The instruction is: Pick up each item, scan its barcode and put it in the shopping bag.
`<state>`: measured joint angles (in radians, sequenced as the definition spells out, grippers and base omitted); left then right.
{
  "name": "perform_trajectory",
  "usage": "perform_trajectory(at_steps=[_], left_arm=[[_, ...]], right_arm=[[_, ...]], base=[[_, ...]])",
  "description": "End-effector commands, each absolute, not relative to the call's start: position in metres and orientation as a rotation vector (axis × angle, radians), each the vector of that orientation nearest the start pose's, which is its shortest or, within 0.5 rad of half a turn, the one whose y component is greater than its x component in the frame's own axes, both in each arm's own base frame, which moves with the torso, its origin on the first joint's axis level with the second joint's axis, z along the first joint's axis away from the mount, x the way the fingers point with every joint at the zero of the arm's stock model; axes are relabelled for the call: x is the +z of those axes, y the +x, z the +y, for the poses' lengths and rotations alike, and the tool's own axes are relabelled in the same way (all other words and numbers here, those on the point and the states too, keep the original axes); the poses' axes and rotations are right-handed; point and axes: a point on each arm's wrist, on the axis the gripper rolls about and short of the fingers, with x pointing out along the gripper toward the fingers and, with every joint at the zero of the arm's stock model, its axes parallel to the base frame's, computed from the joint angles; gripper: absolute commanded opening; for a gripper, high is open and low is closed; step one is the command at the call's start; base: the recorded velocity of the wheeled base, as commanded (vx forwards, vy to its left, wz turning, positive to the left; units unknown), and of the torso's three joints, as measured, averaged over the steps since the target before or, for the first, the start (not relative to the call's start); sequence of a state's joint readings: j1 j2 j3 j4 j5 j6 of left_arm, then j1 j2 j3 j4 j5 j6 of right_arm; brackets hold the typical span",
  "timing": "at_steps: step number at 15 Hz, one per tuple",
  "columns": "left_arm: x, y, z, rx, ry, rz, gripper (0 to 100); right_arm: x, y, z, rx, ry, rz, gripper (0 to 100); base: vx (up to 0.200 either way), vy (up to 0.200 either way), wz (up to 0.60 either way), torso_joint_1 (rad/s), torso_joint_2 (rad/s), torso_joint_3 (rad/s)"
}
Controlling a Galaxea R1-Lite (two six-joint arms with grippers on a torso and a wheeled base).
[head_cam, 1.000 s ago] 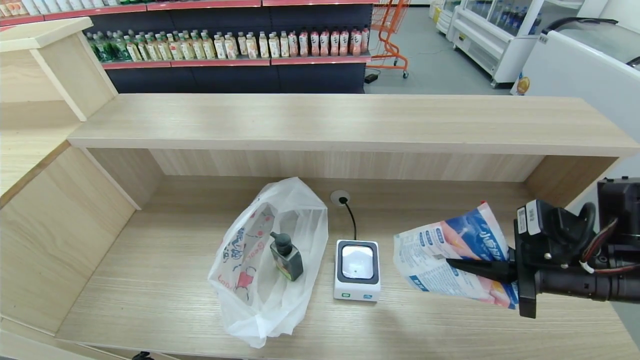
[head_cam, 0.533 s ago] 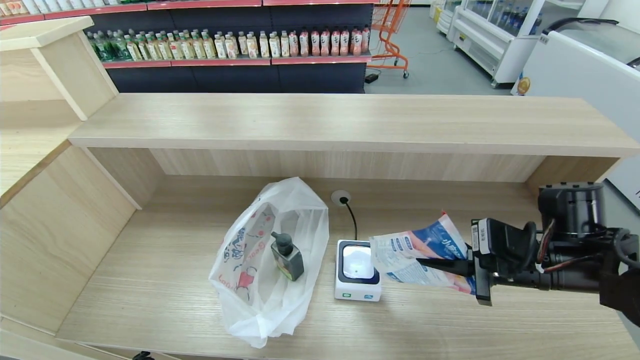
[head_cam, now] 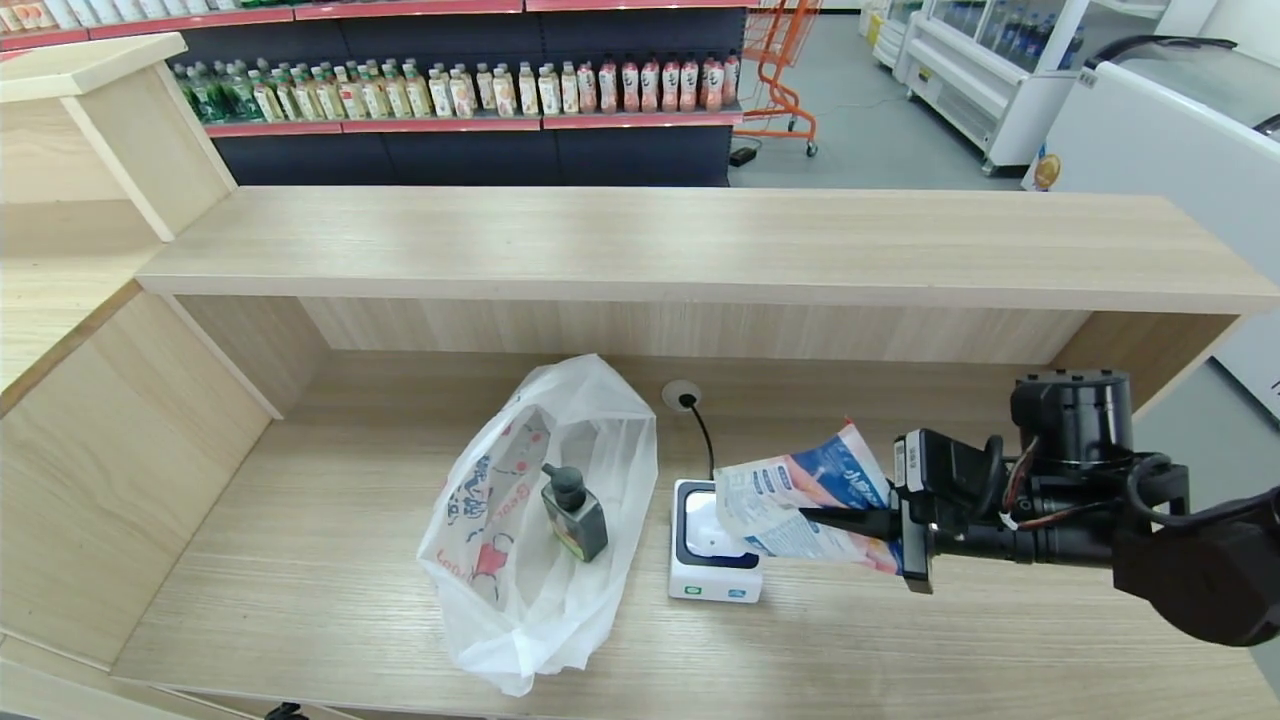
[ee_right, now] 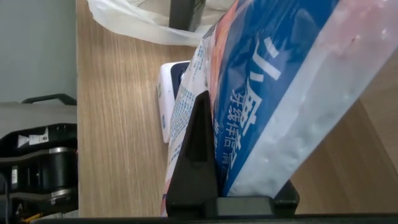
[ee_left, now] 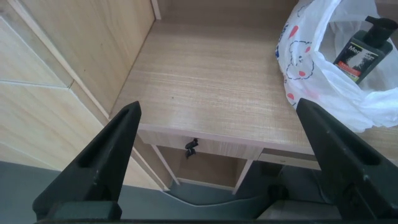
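My right gripper [head_cam: 850,520] is shut on a blue, white and pink dental floss packet [head_cam: 800,495], held just above the counter with its free end over the right half of the white barcode scanner [head_cam: 712,540]. In the right wrist view the packet [ee_right: 273,93] is clamped against a black finger [ee_right: 196,149], with the scanner [ee_right: 168,99] beneath. The white plastic shopping bag [head_cam: 500,545] lies open left of the scanner with a dark pump bottle [head_cam: 573,512] inside. My left gripper [ee_left: 217,155] hangs open off the counter's near left corner, the bag [ee_left: 311,68] and bottle [ee_left: 360,50] beyond it.
The wooden counter [head_cam: 330,600] is walled on the left and at the back by a raised shelf [head_cam: 700,240]. A black cable [head_cam: 700,430] runs from the scanner to a hole in the counter. Bare counter lies left of the bag and in front of the scanner.
My right arm has carried the packet leftward and lower, from right of the scanner to over its right half. The bag, bottle and scanner have stayed put.
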<state>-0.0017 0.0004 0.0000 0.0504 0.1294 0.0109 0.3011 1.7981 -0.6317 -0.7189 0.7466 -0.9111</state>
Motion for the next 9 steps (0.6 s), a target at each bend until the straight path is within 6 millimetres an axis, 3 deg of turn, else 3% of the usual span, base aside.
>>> perform_trajectory(at_steps=[1, 9], left_arm=[[0.070, -0.023, 0.003, 0.129, 0.014, 0.051, 100], [0.070, -0.023, 0.003, 0.129, 0.014, 0.051, 100]], right_arm=[[0.115, 0.287, 0.109, 1.166, -0.702, -0.043, 0], [0.096, 0.310, 0.129, 1.184, -0.685, -0.101, 0]], base=[[0.000, 0.000, 0.00, 0.000, 0.00, 0.000], [0.000, 0.000, 0.00, 0.000, 0.00, 0.000]])
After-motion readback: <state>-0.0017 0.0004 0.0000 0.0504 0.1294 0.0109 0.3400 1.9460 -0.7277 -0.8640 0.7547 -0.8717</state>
